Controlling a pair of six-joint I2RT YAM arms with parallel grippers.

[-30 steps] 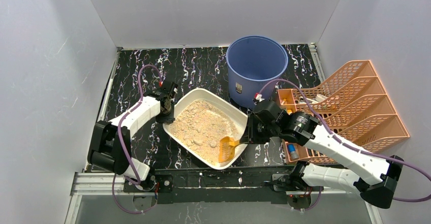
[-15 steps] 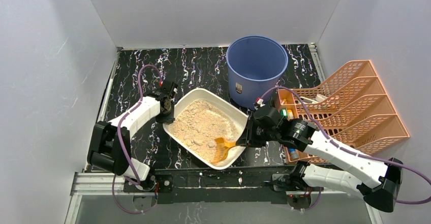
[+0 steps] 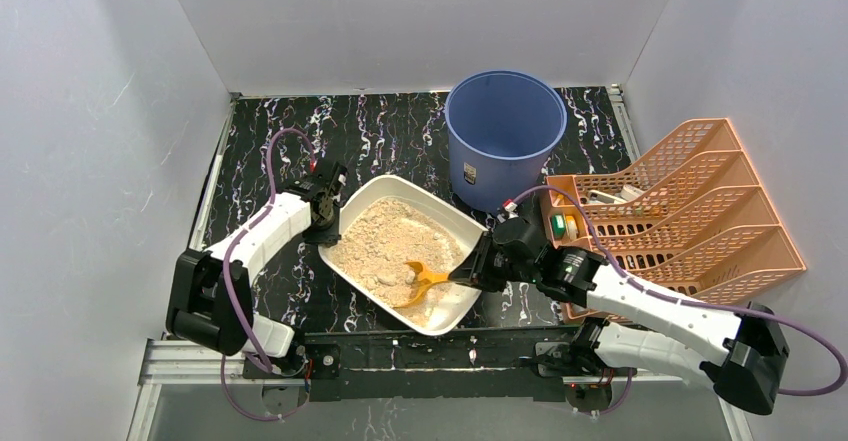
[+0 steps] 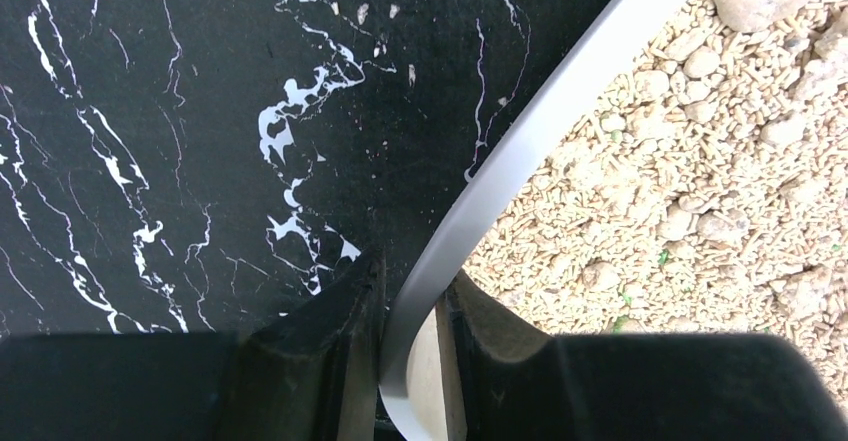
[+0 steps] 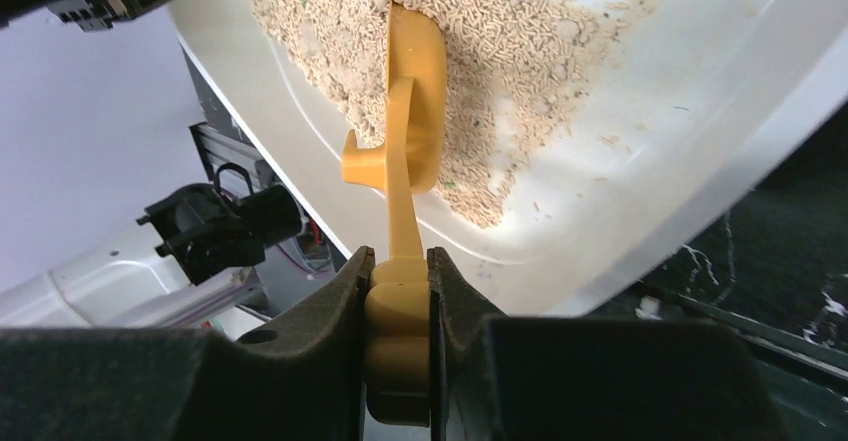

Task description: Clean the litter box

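1. Right wrist view: the right gripper [image 5: 398,261] has both fingers clamped tight on the handle of an orange scoop [image 5: 415,81], whose blade is dug edge-on into the tan litter [image 5: 520,31].
2. The left gripper [image 4: 410,286] is nearly closed, pinching the white rim of the litter box [image 4: 540,131]. One finger is outside over the worktop and the other is inside above the litter.
3. The litter box lies askew on the black marbled worktop [image 3: 290,131], close to the middle of its near edge. Litter is heaped toward the tray's far-left part, and bare white floor shows at the near-right end beside the scoop.
4. The right arm reaches in from the near right corner, and the left arm reaches in from the near left corner to the tray's left side.
5. A tall blue bucket [image 3: 505,126] stands just beside the tray's far-right corner, toward the far edge.
6. An orange lattice rack [image 3: 700,201] holding a few small items sits along the right edge, behind the right arm.
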